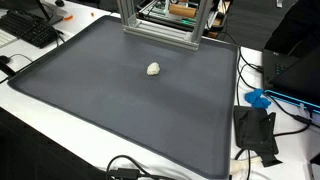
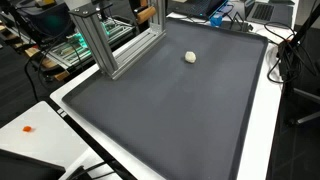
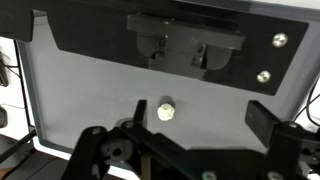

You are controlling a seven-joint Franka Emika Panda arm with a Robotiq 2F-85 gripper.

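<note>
1. Plainly, the worktop carries a dark mat, likely so pale things stand out.
2. A metal frame stands at one edge, out of my way.
3. My tool hangs high, fingers wide apart, empty.
4. The small white lump lies loose mid-mat, beneath the tool.

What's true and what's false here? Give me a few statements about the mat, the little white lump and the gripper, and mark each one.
1. The small white lump lies on the dark mat. True.
2. The gripper is shut on the lump. False: in the wrist view its jaws stand wide open and the lump lies apart from them.
3. An aluminium frame stands at one edge of the mat. True.
4. Several white lumps lie on the mat. False: both exterior views show only one.
</note>
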